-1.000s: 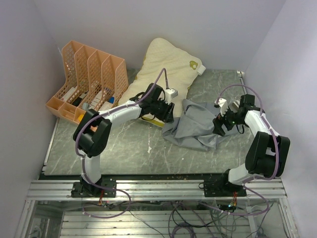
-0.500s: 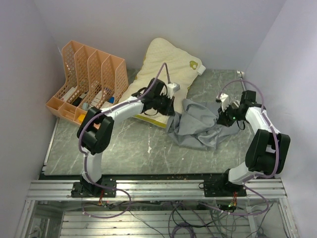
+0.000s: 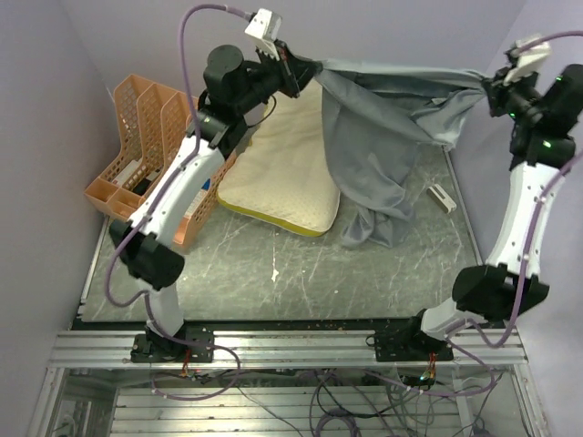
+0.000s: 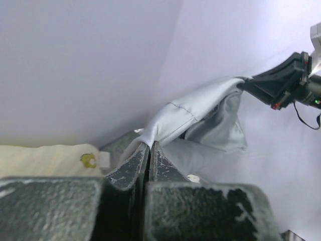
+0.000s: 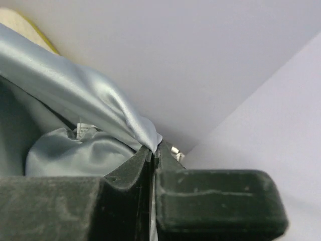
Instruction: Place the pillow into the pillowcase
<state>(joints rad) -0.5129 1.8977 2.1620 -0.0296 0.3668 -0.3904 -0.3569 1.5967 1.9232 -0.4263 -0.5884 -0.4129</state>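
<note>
**Pillowcase strung between two claws above the pillow**

The pillowcase (image 3: 369, 127), a blue-grey, faintly shiny cloth sack, hangs high over the desk (image 3: 237, 273), stretched between the two claws. The left claw (image 3: 293, 75) is pinched tight on one top corner of it, above the far end of the pillow (image 3: 282, 173). In the left wrist view its fingers meet on a seamed fold of the cloth with no gap between them. The right claw (image 3: 492, 89) is clamped on the opposite top corner, well to the right of the pillow. The right wrist view shows its fingers closed on a thin fold, with a small white label on the cloth nearby.

Between the two grips the top edge is pulled nearly straight. The body falls in long wrinkled folds, and its lowest end appears to rest on the desk just right of the pillow's near right corner.

The pillow leans against the back wall, cream-yellow with quilted seams and an olive-yellow edge along its near side. The hanging cloth hides its far right part. The left wrist view shows a small yellow-green logo and a white tag at one corner.

An orange file rack (image 3: 146, 137) stands left of the pillow, partly behind the left arm.
</note>
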